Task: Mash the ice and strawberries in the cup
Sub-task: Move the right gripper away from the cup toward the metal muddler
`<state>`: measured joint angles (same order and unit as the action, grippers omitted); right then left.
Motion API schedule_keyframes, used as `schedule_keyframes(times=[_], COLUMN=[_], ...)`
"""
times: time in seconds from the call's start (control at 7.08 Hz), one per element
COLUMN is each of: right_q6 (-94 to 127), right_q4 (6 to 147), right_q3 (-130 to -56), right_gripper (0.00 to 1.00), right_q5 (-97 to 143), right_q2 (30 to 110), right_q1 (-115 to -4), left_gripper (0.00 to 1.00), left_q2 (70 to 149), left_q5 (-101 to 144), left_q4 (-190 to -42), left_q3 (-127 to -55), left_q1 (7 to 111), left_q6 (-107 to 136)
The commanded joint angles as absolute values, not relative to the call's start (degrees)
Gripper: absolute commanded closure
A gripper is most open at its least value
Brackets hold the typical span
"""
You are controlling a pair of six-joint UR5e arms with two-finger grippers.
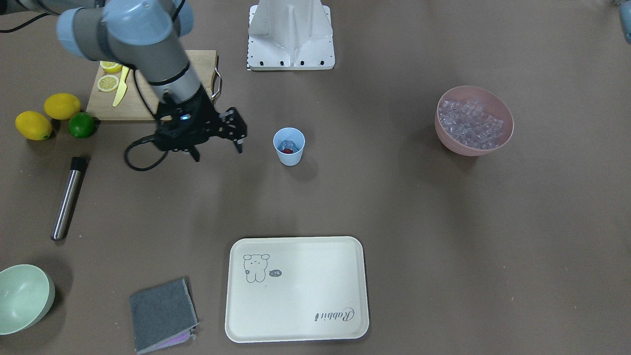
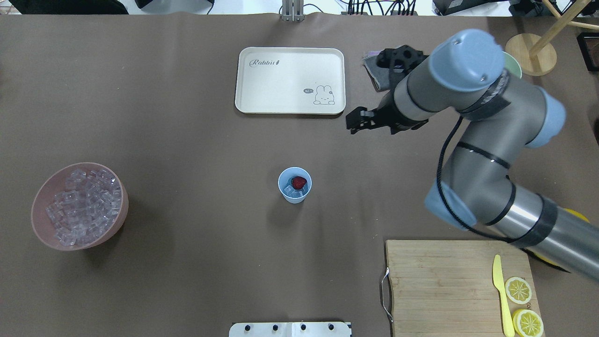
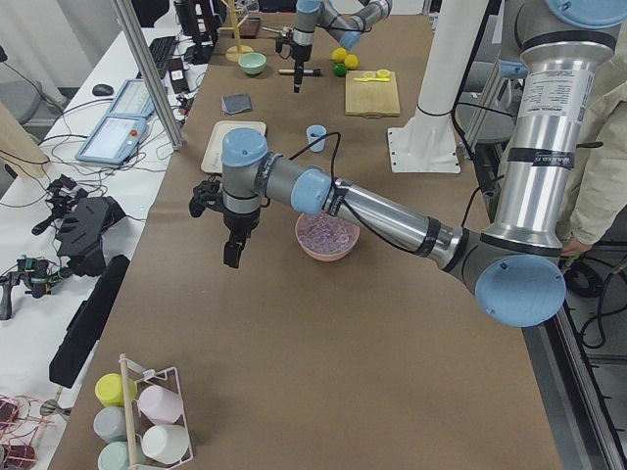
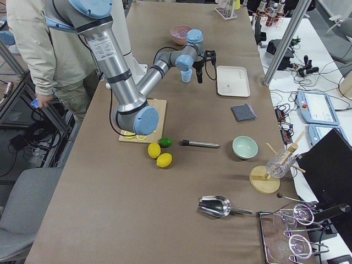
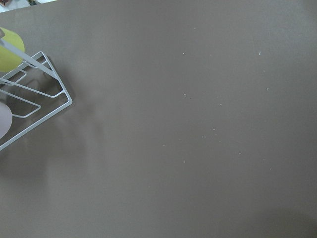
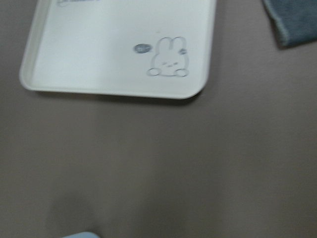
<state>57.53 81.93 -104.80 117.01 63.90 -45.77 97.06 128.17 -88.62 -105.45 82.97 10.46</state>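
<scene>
The light-blue cup (image 1: 289,146) stands upright mid-table, also in the overhead view (image 2: 295,185). Inside lie a red strawberry (image 2: 300,181) and a few ice cubes (image 2: 292,191). Many more ice cubes (image 1: 471,123) fill the pink bowl (image 1: 446,139). My right gripper (image 1: 218,151) hangs open and empty above the table, apart from the cup, toward the cutting board side; it also shows in the overhead view (image 2: 353,125). My left gripper (image 3: 233,253) shows only in the exterior left view, above bare table beside the pink bowl (image 3: 327,235); it is open.
A steel rod with a black tip (image 1: 68,198) lies on the table. A cream tray (image 1: 305,296), a grey cloth (image 1: 162,313), a pale green bowl (image 1: 22,296), two lemons (image 1: 61,106), a lime (image 1: 81,124) and a cutting board (image 1: 103,109) with lemon slices and a yellow knife surround the middle.
</scene>
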Motion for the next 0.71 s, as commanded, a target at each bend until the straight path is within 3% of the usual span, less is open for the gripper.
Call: schedule_keyframes(times=[0.0, 0.28, 0.56], right_q6=[40.8, 38.4, 38.5], right_q4=[82.6, 81.7, 78.8], right_q3=[-103.9, -98.2, -89.1], right_gripper=[0.00, 0.00, 0.00], right_q5=[127.4, 130.6, 129.2], right_q2=[73.9, 78.3, 75.0], right_q1=[-58.9, -62.7, -62.5], left_gripper=[0.02, 0.02, 0.02], left_q2=[96.9, 97.0, 97.1], left_q5=[128.1, 128.1, 127.7], left_q4=[-88.9, -89.1, -90.0], left_q3=[-105.7, -105.4, -105.3], left_q1=[83.0, 83.0, 83.0], left_q6=[10.5, 10.4, 10.4])
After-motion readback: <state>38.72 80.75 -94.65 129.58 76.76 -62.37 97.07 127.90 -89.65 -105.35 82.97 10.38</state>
